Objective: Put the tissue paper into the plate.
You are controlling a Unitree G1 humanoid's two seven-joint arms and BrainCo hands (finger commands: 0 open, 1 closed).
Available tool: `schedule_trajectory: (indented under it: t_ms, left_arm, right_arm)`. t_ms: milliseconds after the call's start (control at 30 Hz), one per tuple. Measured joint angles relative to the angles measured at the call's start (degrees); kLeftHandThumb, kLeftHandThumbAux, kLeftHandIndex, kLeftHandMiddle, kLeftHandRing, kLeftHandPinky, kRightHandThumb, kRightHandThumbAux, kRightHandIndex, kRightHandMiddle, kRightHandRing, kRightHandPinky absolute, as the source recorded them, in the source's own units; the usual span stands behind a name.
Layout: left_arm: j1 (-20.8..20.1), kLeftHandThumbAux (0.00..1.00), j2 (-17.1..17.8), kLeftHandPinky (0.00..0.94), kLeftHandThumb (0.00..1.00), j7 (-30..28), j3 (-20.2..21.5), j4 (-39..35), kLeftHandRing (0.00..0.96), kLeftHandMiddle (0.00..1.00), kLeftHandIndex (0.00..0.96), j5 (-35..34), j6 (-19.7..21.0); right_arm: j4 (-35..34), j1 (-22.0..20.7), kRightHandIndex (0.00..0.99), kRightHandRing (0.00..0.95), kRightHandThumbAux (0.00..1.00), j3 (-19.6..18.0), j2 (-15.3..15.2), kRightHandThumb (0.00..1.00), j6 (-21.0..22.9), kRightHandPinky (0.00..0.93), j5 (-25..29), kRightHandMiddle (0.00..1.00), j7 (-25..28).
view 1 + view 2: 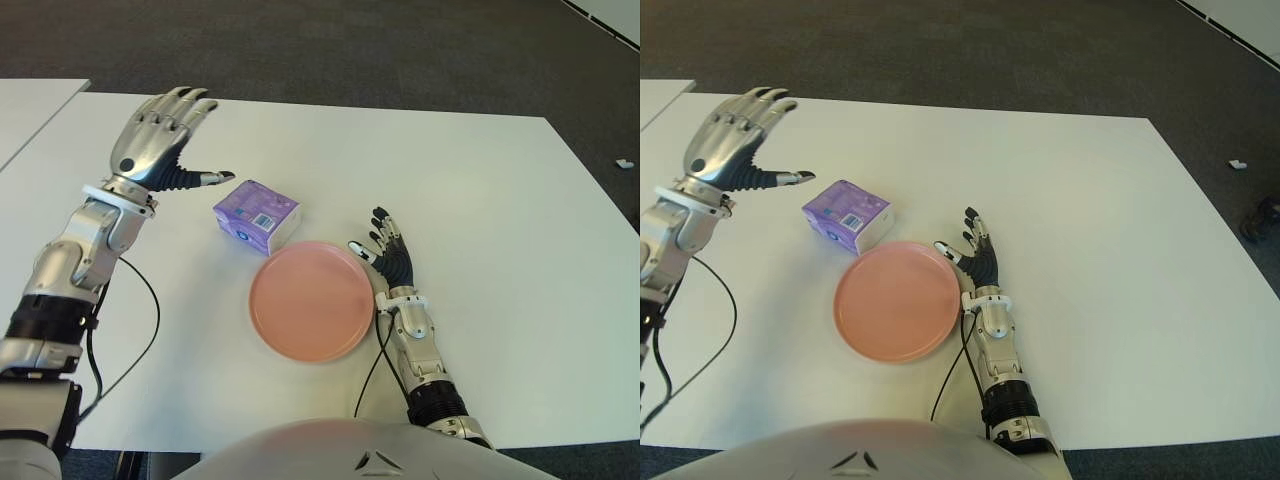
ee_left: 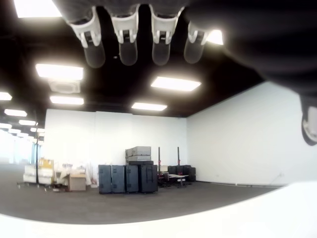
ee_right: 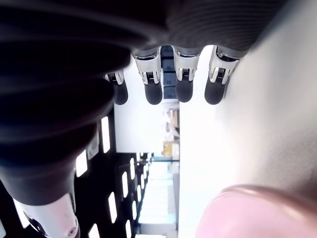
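Observation:
A purple tissue pack (image 1: 257, 216) lies on the white table (image 1: 480, 200), touching the far-left rim of the pink plate (image 1: 311, 301). My left hand (image 1: 165, 135) is raised to the left of the pack with fingers spread and thumb pointing toward it, holding nothing. In its wrist view the fingers (image 2: 128, 34) extend straight and no tissue shows. My right hand (image 1: 390, 255) shows just right of the plate, fingers extended and empty; its wrist view shows straight fingers (image 3: 184, 74) and the plate's rim (image 3: 247, 210).
A black cable (image 1: 140, 330) runs across the table beside my left forearm, and another (image 1: 375, 365) runs by my right forearm. Dark carpet (image 1: 350, 50) lies beyond the far edge. A second white table (image 1: 30, 110) adjoins at the far left.

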Motion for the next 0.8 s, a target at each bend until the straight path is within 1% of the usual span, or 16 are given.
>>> schedule_trajectory:
  t_ms: [133, 233, 400, 533, 700, 800]
  left_arm:
    - [-5.81, 0.298, 2.32, 0.000, 0.048, 7.03, -7.06, 7.57, 0.000, 0.000, 0.000, 7.17, -3.14]
    - [-9.82, 0.280, 3.25, 0.000, 0.063, 10.22, -12.13, 12.99, 0.000, 0.000, 0.000, 10.36, -6.64]
    - [-14.28, 0.244, 4.16, 0.000, 0.095, 13.05, -18.97, 19.19, 0.000, 0.000, 0.000, 13.71, -11.39]
    - [-16.71, 0.223, 4.44, 0.000, 0.124, 14.01, -24.30, 22.63, 0.000, 0.000, 0.000, 16.85, -13.87]
    - [-19.24, 0.217, 5.61, 0.000, 0.154, 13.96, -29.72, 24.63, 0.000, 0.000, 0.000, 20.50, -15.41]
    - [-20.61, 0.209, 6.21, 0.000, 0.164, 13.97, -31.72, 25.31, 0.000, 0.000, 0.000, 21.50, -15.77]
  right_arm:
    - [0.48, -0.19, 0.000, 0.020, 0.730, -0.06, 0.00, 0.076, -0.34, 0.043, -0.04, 0.020, -0.04]
    - [0.75, -0.35, 0.000, 0.021, 0.728, 0.00, -0.01, 0.071, -0.57, 0.043, -0.04, 0.021, -0.03]
    - [0.87, -0.55, 0.000, 0.023, 0.728, 0.18, -0.04, 0.068, -0.83, 0.045, -0.04, 0.023, 0.01]
    - [0.86, -0.67, 0.000, 0.025, 0.729, 0.17, -0.05, 0.066, -0.88, 0.049, -0.03, 0.025, 0.03]
    - [0.87, -0.68, 0.000, 0.029, 0.733, 0.11, -0.05, 0.068, -0.88, 0.057, -0.03, 0.027, 0.02]
    - [0.92, -0.67, 0.000, 0.031, 0.735, 0.08, -0.05, 0.070, -0.87, 0.061, -0.02, 0.028, 0.03]
